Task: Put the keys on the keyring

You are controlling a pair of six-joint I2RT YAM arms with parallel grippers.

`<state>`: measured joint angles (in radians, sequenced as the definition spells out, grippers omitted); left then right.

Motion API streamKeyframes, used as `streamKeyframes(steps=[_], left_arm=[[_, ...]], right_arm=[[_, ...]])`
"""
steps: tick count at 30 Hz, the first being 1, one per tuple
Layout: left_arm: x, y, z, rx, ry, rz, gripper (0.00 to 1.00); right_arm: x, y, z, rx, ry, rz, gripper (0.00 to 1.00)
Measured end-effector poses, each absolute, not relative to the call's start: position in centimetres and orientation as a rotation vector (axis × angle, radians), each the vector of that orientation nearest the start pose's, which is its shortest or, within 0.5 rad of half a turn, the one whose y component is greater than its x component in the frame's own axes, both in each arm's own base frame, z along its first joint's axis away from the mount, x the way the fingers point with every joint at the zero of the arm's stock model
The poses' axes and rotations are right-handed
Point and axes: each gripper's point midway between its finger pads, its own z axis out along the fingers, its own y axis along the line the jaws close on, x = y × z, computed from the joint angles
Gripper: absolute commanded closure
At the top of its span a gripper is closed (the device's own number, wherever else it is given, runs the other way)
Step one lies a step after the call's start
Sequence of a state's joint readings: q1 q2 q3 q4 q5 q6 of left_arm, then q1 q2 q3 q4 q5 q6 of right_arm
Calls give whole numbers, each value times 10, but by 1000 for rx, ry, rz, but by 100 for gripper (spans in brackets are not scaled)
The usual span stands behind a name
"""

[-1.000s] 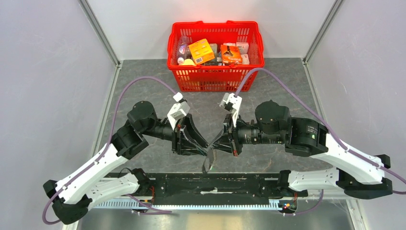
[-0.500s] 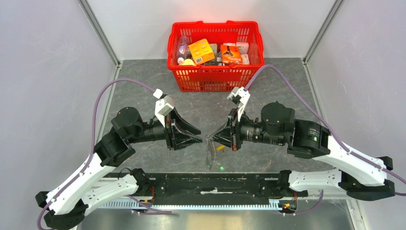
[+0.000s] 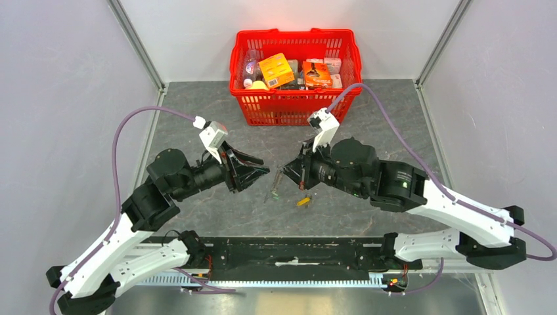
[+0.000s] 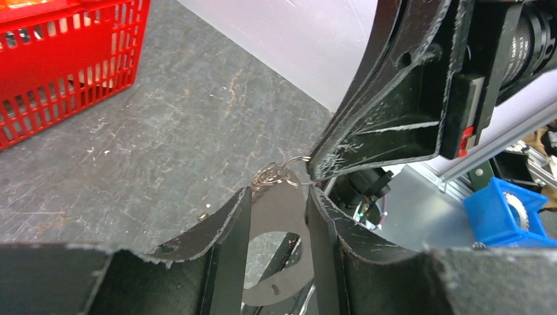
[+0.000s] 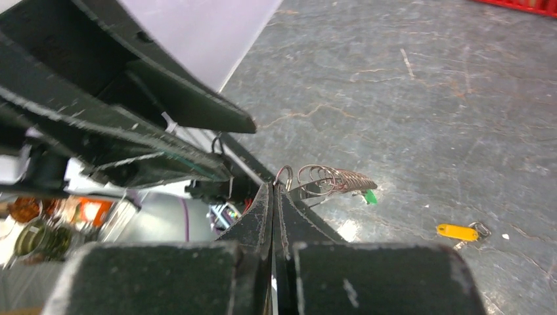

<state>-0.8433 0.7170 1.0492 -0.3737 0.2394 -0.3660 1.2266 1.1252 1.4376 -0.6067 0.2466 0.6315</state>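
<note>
Our right gripper (image 5: 273, 190) has its fingers pressed together on the thin wire at one end of the keyring (image 5: 332, 178), holding it well clear of the table (image 5: 427, 98). From that pinch the coiled stretch droops toward the near edge. The green key (image 5: 370, 196) sits at its far end and looks threaded on already, though we cannot be sure.

Our left gripper (image 4: 278, 191) faces the ring from the other side. Its fingers are apart with nothing between them, and the wire loop is just ahead of their tips.

The yellow key (image 5: 458, 231) lies flat on the table, apart from the ring. It is on the near-edge side of the right gripper and beyond the green key as seen from the left arm. Its long axis runs roughly across the table, with its small loop at the end away from the keyring.

We judge the right gripper nearer to the yellow key, but it is occupied. The free left gripper would have to reach past the hanging ring to fetch it.
</note>
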Motion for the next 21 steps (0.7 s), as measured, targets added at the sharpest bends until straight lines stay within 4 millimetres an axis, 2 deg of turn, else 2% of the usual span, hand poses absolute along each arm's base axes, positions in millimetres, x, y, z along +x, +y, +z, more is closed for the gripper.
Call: streamKeyframes(steps=[5,11,15,21], left_arm=[[145,-237,372,566,1647,-1075,58],[150,-235,369,542,1662,-1048,59],[152,-234,368,531,1666,-1038,62],[159,-236,363,502,1683,-1024,66]], right_arm=[[156,326,368,-291,1981,945,100],[172,325,366,-156,1975,874,100],[183,324,375,-45,1957,841,100],[201,327,401,123,1929,807,100]])
